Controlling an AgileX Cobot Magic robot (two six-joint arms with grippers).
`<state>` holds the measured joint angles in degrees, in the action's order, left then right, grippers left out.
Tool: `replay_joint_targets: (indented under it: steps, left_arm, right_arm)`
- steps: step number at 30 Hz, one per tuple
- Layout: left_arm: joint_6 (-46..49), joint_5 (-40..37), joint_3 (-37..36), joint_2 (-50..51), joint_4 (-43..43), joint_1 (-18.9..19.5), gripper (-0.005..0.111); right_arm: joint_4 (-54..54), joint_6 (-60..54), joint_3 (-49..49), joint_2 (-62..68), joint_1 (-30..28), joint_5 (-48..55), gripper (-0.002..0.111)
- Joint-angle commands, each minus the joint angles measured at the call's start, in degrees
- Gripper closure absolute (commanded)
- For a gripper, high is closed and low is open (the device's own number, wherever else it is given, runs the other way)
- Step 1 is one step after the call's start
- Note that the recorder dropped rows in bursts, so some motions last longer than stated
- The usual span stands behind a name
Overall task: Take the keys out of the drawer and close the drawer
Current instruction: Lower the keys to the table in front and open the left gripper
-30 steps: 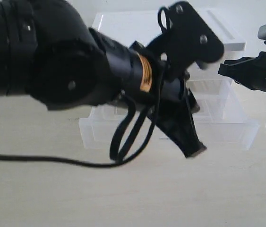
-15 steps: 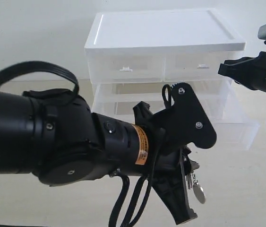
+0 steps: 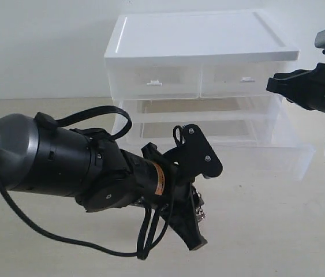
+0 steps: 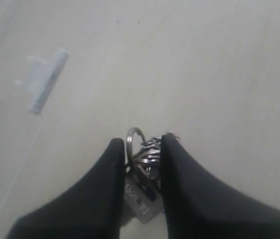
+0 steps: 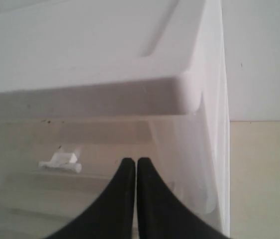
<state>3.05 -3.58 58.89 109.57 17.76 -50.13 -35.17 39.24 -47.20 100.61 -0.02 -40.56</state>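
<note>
My left gripper [image 3: 195,229] hangs low over the table in front of the drawer unit, shut on the keys [image 3: 198,211]. In the left wrist view the keys [image 4: 143,158] sit pinched between the black fingers [image 4: 107,179], with the ring and a grey tag showing. The drawer [image 3: 269,160], clear and full-width, stands pulled out at the bottom of the unit. Its white tab handle [image 4: 47,79] shows in the left wrist view and is hidden behind my arm in the exterior view. My right gripper [image 3: 273,84] hovers shut by the unit's upper right corner, holding nothing [image 5: 132,167].
The white-topped drawer unit [image 3: 202,34] stands at the back with two shut upper drawers, each with a small white handle [image 5: 60,162]. My bulky left arm [image 3: 64,164] and its black cable [image 3: 64,242] cover the table's left front.
My left arm has dropped from in front of the drawer down toward the table's front, carrying the keys. The right arm has stayed still.
</note>
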Motion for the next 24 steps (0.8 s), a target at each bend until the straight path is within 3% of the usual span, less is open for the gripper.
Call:
replay_joint_targets:
  steps: [1, 6, 13, 17, 21, 24]
  left_arm:
    - [-0.5, 3.6, 1.7, 1.8, -0.3, 3.1, 0.102]
    - [-0.1, 5.7, 1.8, 1.8, -0.3, 4.3, 0.097]
    - [-0.7, 6.9, 1.8, 1.8, -0.3, 4.3, 0.055]
    - [-0.7, 6.2, 1.8, 1.4, -0.3, 4.1, 0.041]
    - [-0.7, 4.4, 1.8, -1.2, -0.3, 3.2, 0.047]
    - [-3.1, 4.0, 1.7, -2.9, -0.4, 2.0, 0.07]
  right_arm:
    - [0.0, -0.4, -0.2, 0.1, 0.1, -0.1, 0.108]
    - [0.0, -0.4, -0.2, 0.1, 0.1, 0.1, 0.108]
    - [0.0, -0.4, -0.2, 0.1, 0.1, 0.1, 0.108]
    - [0.0, -0.4, -0.2, 0.1, 0.1, 0.1, 0.108]
    - [0.0, -0.4, -0.2, 0.1, 0.1, 0.1, 0.108]
    - [0.0, -0.5, -0.2, 0.1, 0.1, 0.1, 0.108]
